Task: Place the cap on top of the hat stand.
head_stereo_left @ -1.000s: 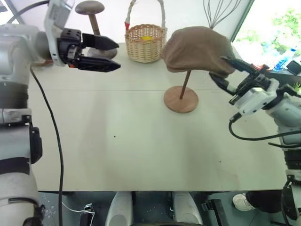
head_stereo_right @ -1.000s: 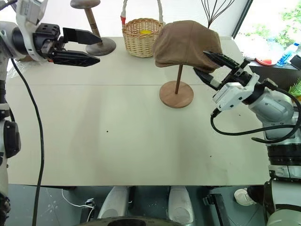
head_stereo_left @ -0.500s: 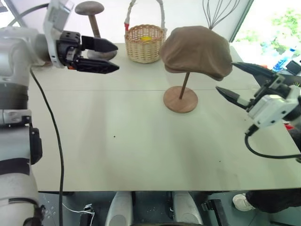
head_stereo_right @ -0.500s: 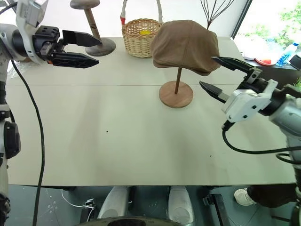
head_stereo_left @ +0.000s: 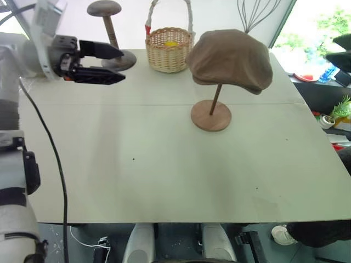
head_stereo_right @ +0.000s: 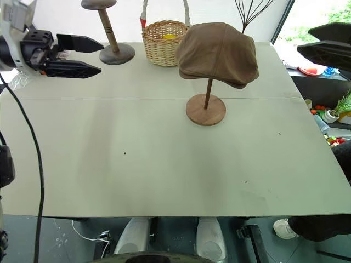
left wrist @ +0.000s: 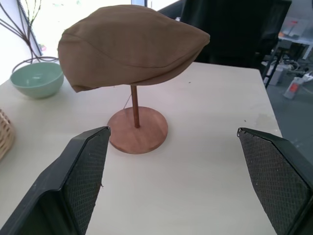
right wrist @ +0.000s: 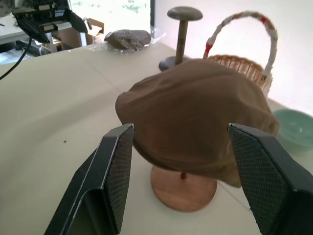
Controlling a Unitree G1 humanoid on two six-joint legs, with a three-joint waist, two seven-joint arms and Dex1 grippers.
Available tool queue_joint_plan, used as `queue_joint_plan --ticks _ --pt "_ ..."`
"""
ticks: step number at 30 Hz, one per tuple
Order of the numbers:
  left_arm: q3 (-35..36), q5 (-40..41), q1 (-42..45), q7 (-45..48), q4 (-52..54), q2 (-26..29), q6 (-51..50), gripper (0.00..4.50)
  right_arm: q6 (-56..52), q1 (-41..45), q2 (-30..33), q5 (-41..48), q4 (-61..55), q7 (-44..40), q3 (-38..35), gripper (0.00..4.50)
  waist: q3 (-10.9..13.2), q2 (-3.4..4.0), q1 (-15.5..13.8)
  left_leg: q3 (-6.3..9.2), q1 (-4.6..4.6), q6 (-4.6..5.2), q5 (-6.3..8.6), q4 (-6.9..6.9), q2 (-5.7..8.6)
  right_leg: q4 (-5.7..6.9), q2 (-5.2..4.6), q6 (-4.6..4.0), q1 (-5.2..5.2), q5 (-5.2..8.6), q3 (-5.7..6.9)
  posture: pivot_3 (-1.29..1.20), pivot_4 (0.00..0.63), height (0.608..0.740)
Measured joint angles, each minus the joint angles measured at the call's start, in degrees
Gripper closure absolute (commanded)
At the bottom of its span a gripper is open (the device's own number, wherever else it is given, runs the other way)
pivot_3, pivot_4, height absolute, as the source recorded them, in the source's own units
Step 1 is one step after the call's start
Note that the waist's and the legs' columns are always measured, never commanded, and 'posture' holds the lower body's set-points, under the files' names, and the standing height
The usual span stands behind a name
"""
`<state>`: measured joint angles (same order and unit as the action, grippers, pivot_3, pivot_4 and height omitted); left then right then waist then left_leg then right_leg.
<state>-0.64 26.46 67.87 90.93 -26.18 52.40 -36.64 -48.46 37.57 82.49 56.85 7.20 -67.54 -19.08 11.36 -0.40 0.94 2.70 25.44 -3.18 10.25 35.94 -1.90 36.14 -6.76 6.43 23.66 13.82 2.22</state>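
Note:
The brown cap (head_stereo_left: 230, 57) rests on top of the hat stand, covering its disc; the thin stem (head_stereo_left: 215, 98) and round base (head_stereo_left: 210, 116) show below it. No gripper touches either one. My left gripper (head_stereo_left: 124, 67) hangs open over the table's far left, pointing toward the cap, its fingers (left wrist: 83, 171) wide apart and empty. My right gripper (head_stereo_right: 304, 41) is open and raised at the right edge, off to the cap's right. Its fingers (right wrist: 115, 166) frame the cap (right wrist: 195, 112) from a distance.
A wicker basket (head_stereo_left: 169, 49) stands behind the cap, and a darker stand (head_stereo_left: 109, 33) sits at the back left. A plastic-wrapped bundle (right wrist: 128, 38) lies near the far left corner. A green bowl (left wrist: 36, 78) sits behind the hat stand. The table's right edge (head_stereo_left: 323, 137) is close.
My right gripper let go of the cap's edge, pulled away up and to the right, and rolled over. The cap stayed on the stand. My left gripper drifted slightly left.

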Motion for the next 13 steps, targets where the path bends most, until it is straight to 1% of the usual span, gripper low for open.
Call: queue_joint_plan --ticks 1,2,3,7,13 --pt "0.0 0.0 0.0 0.0 0.0 0.1 0.0 0.15 -0.1 0.4 0.0 -0.9 0.8 -1.5 1.6 0.60 0.0 0.01 0.0 -0.04 0.03 0.00 0.00 0.00 0.00 0.02 0.00 0.01 0.05 0.00 -0.03 0.00 0.150 0.728" --pt "0.0 -0.1 0.0 0.1 -0.1 0.4 0.0 0.15 -0.4 0.9 0.1 -1.9 1.6 -3.6 3.4 0.14 0.0 0.02 0.0 -0.08 0.07 0.00 0.00 0.00 0.00 0.06 0.00 0.01 0.12 -0.01 -0.07 0.00 0.150 0.728" --pt "0.0 -0.1 0.0 0.1 -0.1 0.8 0.0 0.15 -0.6 1.3 0.2 -2.7 2.2 -5.5 4.7 0.03 0.0 0.04 0.0 -0.12 0.09 0.00 0.00 0.00 0.00 0.08 0.00 0.02 0.17 -0.01 -0.10 0.00 0.150 0.728" --pt "0.1 -0.2 0.0 0.8 -0.1 2.3 0.1 0.15 0.3 4.0 0.5 -6.1 3.2 -10.7 7.2 0.03 0.0 0.06 0.0 -0.33 0.11 0.00 0.00 -0.08 0.00 0.16 0.00 0.07 0.36 -0.01 -0.32 0.00 0.150 0.728" --pt "0.1 -0.2 0.0 1.3 0.0 2.4 0.4 0.15 1.6 6.6 0.3 -11.4 4.8 -13.2 9.2 0.03 0.0 0.05 0.0 -0.65 0.10 0.00 0.00 -0.03 -0.01 0.16 -0.01 0.12 0.46 -0.04 -0.59 0.00 0.150 0.728"
